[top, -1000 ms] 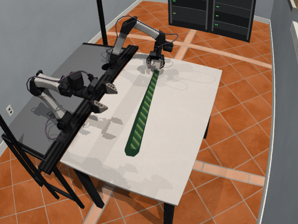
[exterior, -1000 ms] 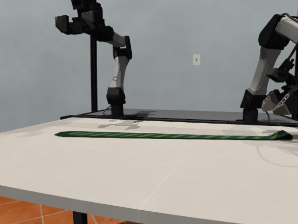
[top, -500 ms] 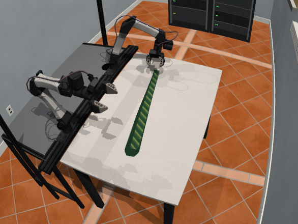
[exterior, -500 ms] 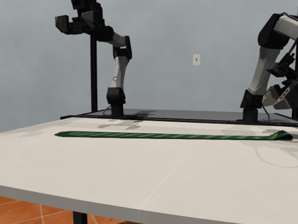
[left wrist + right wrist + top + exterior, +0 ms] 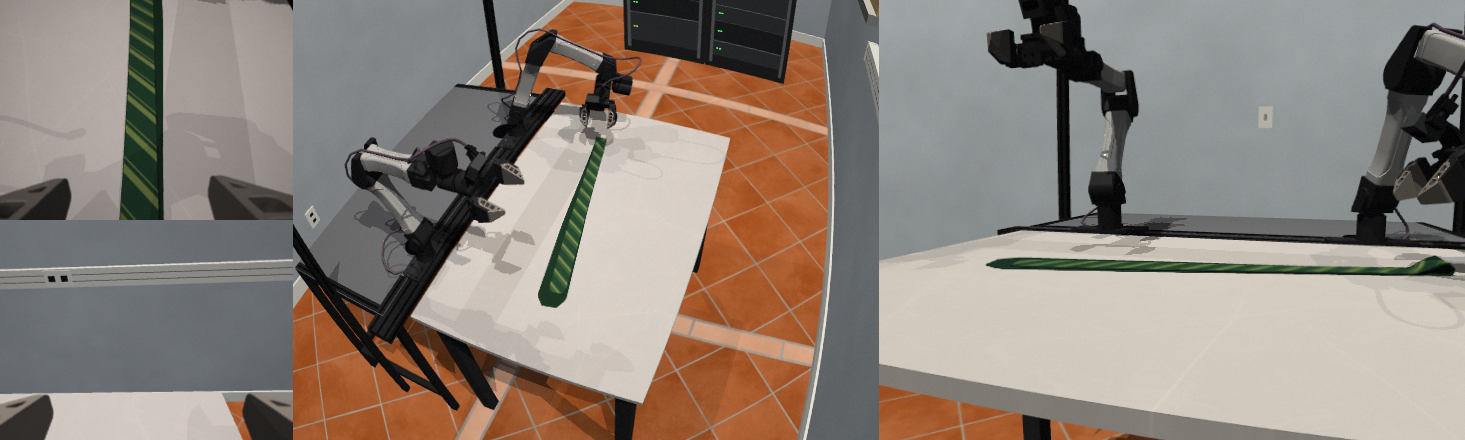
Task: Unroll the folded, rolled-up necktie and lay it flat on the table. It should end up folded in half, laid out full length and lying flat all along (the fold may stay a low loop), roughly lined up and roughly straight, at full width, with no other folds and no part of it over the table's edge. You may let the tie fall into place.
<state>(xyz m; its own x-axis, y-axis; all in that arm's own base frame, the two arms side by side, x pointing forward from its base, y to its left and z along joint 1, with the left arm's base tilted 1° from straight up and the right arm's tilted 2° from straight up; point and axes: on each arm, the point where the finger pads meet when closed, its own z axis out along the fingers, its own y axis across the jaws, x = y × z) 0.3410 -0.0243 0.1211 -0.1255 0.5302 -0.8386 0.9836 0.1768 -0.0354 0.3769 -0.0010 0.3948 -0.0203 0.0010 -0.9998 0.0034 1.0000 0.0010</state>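
The striped green necktie (image 5: 576,225) (image 5: 1189,267) (image 5: 142,113) lies unrolled lengthwise on the table (image 5: 643,240) (image 5: 1129,340) (image 5: 64,64) (image 5: 133,416) (its fold makes a low loop).

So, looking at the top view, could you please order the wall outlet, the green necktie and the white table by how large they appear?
1. White table
2. Green necktie
3. Wall outlet
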